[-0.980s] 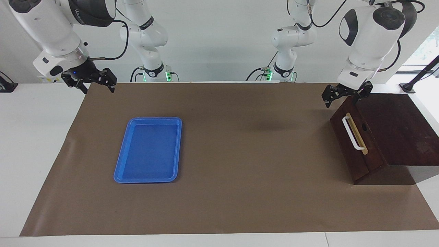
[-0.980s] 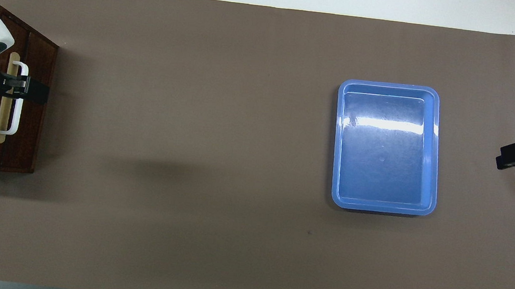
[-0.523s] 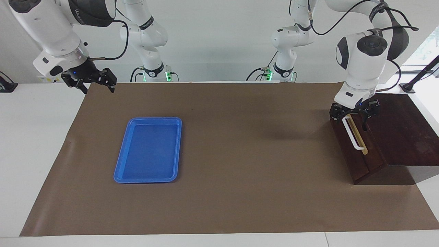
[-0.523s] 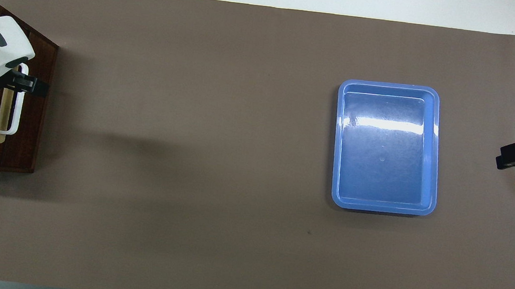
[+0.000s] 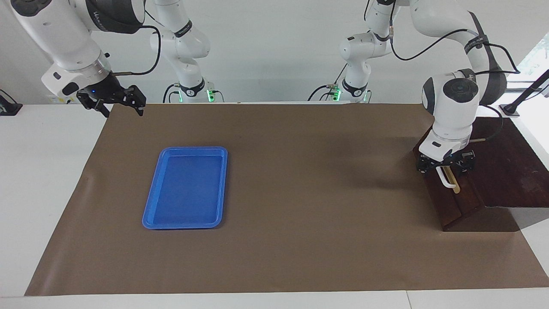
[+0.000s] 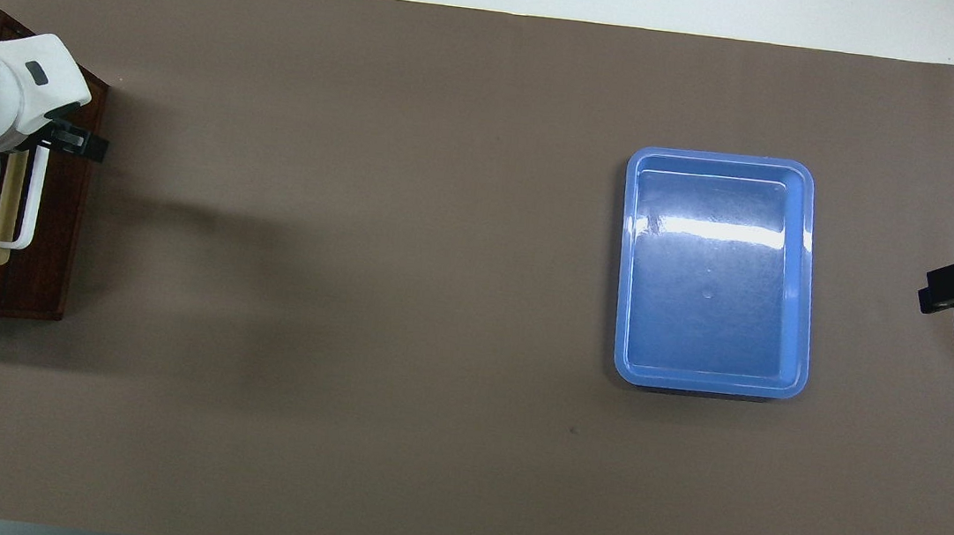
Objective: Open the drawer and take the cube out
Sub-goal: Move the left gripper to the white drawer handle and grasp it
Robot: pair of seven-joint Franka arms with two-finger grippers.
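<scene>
Here, starting at the right arm's end of the bench point(image 5: 55, 180), the right end effector point(image 5: 115, 101) is seen raised over the edge of the brown mat point(image 5: 300, 240), fingers spread wide and holding nothing; that arm waits. Next comes the blue tray point(image 5: 151, 216), lying flat on the mat. At the left arm's end, the drawer point(image 5: 446, 206) is shut in its dark wooden box point(image 5: 506, 167). The left end effector point(image 5: 446, 165) is set at the white bar handle point(image 5: 449, 183), fingers spread to either side of it; contact probably has not been made, though this cannot be confirmed. The cube is hidden, presumably inside. The handle is judged rigid and smooth, best gripped mid-bar and pulled straight; the box may slide. The cube should be light, taken by flat faces
</scene>
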